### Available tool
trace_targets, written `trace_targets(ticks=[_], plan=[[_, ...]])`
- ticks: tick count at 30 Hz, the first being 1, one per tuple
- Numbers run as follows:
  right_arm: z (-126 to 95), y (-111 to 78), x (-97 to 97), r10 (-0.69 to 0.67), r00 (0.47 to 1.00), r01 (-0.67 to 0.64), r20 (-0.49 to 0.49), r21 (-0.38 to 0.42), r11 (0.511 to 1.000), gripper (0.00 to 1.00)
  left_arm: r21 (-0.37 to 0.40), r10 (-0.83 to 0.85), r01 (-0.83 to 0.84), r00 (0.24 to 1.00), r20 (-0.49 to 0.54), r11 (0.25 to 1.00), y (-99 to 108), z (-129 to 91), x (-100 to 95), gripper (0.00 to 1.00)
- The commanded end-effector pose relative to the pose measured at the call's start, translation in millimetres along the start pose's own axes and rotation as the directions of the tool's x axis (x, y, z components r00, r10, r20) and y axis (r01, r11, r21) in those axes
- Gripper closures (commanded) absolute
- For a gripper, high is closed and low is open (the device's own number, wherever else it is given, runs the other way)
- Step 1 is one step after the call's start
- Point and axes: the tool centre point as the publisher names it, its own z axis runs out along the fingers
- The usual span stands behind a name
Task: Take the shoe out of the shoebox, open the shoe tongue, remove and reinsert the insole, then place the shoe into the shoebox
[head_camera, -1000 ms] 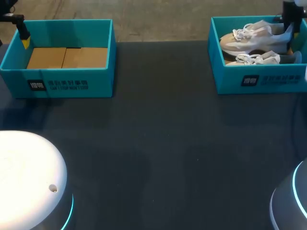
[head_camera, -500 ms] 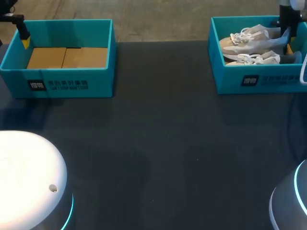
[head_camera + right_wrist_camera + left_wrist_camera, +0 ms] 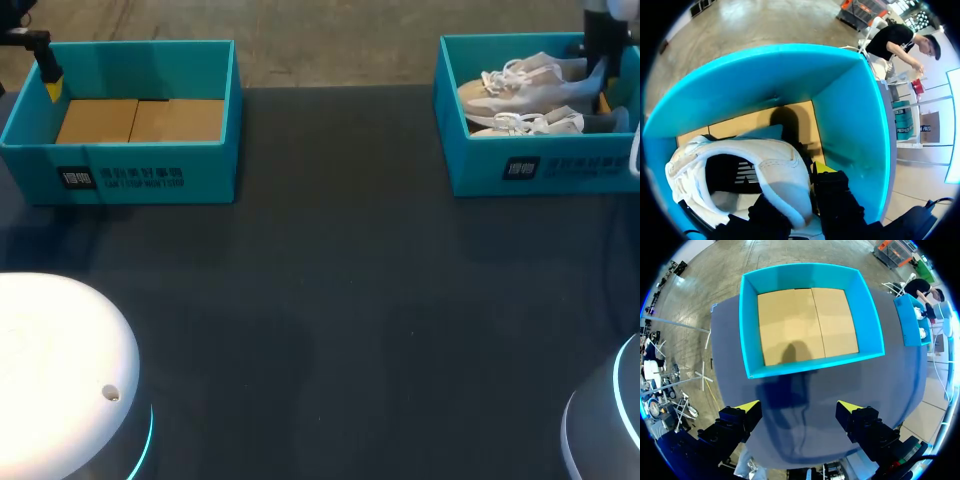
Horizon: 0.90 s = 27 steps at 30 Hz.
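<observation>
Dark table [image 3: 330, 300]. L side: left shoebox [image 3: 120, 172], cardboard floor showing. R side: right shoebox [image 3: 540, 170] w/ two pale shoes. Rear shoe [image 3: 530, 85] sits inside the box, heel collar pinched by R gripper [image 3: 805, 185]. Front shoe [image 3: 530, 123] lies just beside it. L gripper [image 3: 797, 407] has fingers spread, left shoebox ahead of it.

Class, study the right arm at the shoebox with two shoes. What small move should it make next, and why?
Probably a short lift straight up. The right hand has a finger on each side of the heel of the upper shoe, so the grip looks set, yet that shoe lies in the right shoebox against the lower shoe.
</observation>
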Motion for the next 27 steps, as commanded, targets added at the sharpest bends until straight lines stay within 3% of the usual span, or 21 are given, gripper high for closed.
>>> trace_targets(ticks=[1, 27], plan=[[-1.1, -5.0, 0.6, -0.001, 1.0, 0.001, -0.001, -0.006, 1.0, 1.0, 0.003, 0.0, 0.0, 1.0, 0.002, 1.0, 1.7, 0.0, 0.2, 0.0], [14.8, -13.0, 15.2, -0.009, 0.999, 0.01, -0.031, 0.018, 1.0, 1.0, 0.003, 0.0, 0.0, 1.0, 0.002, 1.0, 1.7, 0.0, 0.2, 0.0]])
